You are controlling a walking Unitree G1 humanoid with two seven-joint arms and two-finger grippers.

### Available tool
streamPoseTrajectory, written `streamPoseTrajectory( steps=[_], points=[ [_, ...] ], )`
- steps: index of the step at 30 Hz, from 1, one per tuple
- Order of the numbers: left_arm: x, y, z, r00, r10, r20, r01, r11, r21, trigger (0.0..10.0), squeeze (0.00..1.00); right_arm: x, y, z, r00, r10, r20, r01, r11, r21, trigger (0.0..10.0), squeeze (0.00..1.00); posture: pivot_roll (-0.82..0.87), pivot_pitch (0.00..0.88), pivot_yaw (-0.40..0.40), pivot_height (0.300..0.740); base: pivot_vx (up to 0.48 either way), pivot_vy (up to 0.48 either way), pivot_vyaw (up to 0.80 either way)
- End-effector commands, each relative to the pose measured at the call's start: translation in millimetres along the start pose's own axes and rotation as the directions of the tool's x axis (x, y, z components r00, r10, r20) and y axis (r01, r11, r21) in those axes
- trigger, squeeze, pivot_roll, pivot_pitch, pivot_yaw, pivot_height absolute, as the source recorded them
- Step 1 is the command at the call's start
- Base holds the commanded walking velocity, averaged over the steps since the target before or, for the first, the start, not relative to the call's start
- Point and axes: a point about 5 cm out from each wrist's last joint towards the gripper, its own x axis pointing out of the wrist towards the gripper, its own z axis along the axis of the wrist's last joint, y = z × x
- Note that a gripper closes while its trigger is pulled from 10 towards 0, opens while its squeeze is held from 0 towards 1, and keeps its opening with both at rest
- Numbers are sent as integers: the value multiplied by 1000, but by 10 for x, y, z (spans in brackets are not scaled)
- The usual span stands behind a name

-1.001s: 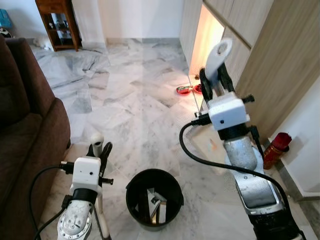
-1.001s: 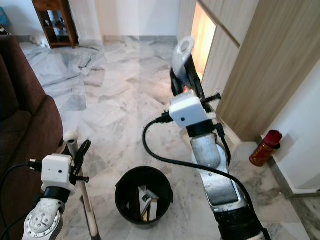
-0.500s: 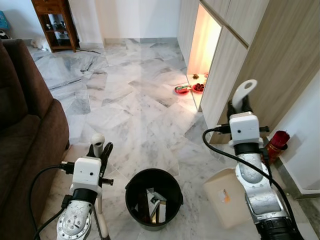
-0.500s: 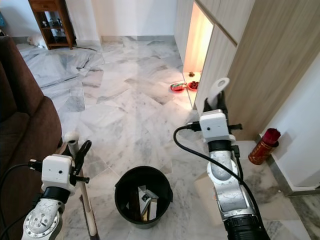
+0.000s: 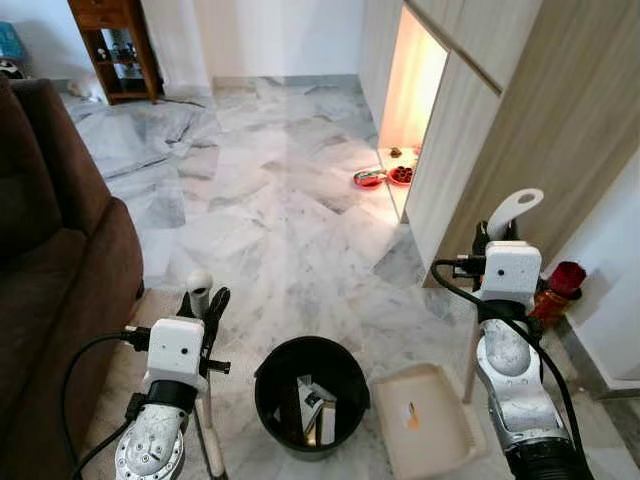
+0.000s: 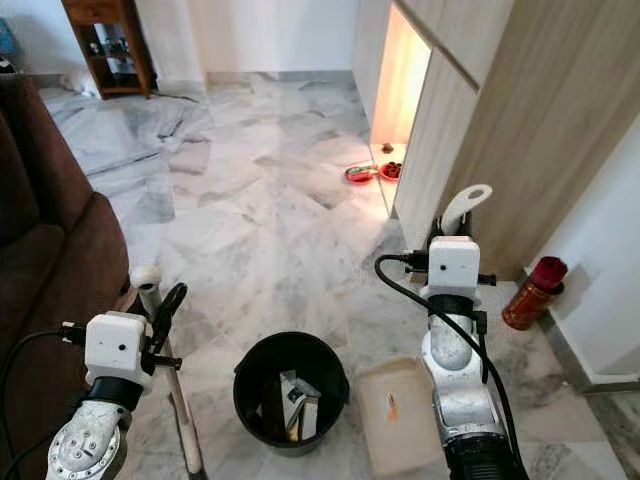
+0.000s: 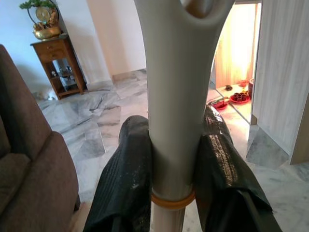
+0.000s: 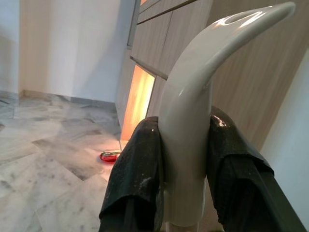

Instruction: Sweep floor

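The right gripper [image 8: 186, 159], clenched on the dustpan handle [image 5: 512, 212], has come down, so the dustpan [image 5: 425, 420] now lies on the floor beside the black bin [image 5: 310, 395], still holding a small orange scrap; the left gripper [image 7: 174, 164] grips the broom handle [image 5: 199, 284], sweeping can resume

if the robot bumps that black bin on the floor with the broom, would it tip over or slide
The black bin looks more likely to slide than tip: it is squat, wide-mouthed, and stands on glossy marble floor. It is probably light, thin plastic holding a few scraps of paper, so a low nudge could move it. A push near its rim might rock it. The dustpan lies right beside it.
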Motion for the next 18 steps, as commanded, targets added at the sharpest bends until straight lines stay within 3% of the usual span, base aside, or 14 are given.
streamPoseTrajectory(
  steps=[1,8,18],
  points=[
    [-2,54,85,999,29,36,-29,999,-18,10000,0,74,-78,105,997,-23,68,24,1000,-4,10000,0,39,36,-8,740,0,0,0],
    [-32,151,40,993,113,16,-112,992,-63,10000,0,72,-56,73,999,2,54,-5,998,59,10000,0,38,38,-17,740,0,0,0],
    [-7,162,16,996,88,13,-87,995,-55,10000,0,53,4,89,996,51,68,-56,995,88,10000,0,23,10,-2,740,0,0,0]
  ],
)
